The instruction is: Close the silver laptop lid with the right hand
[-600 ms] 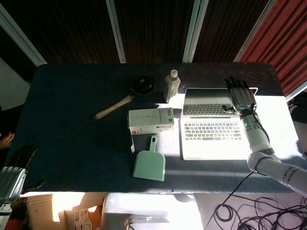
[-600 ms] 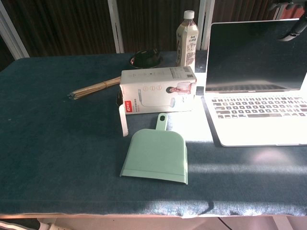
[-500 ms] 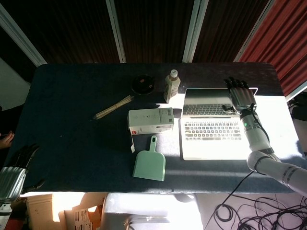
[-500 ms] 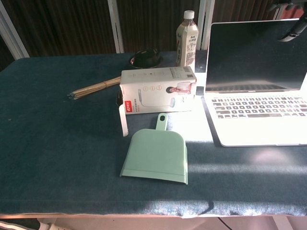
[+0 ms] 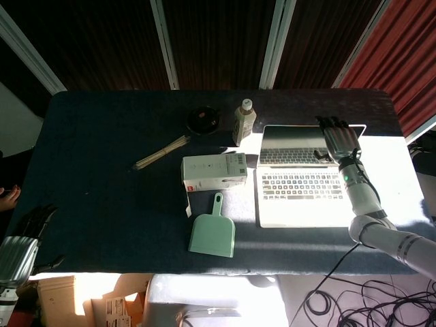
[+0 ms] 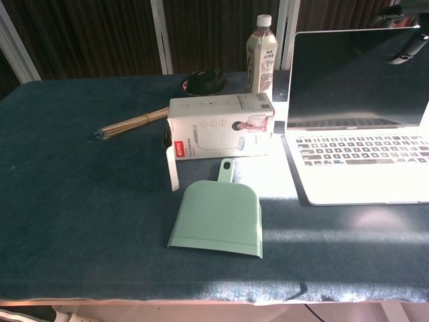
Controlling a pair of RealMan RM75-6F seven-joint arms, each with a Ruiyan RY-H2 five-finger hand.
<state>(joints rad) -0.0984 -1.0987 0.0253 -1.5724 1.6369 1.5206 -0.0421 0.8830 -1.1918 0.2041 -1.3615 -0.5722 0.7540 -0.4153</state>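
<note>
Lid (image 6: 358,74) is fully up, so nothing's closed yet; your right hand (image 5: 339,138) sits at its top edge, fingers spread, gripping nothing — push down.

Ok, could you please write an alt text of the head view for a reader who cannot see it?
Seen from above, the robot's right hand reaches over the top edge of an open silver laptop on a dark blue table. Left of the laptop lie a white box, a green dustpan, a bottle and a bundle of sticks; the left hand waits at the lower left corner.
</note>
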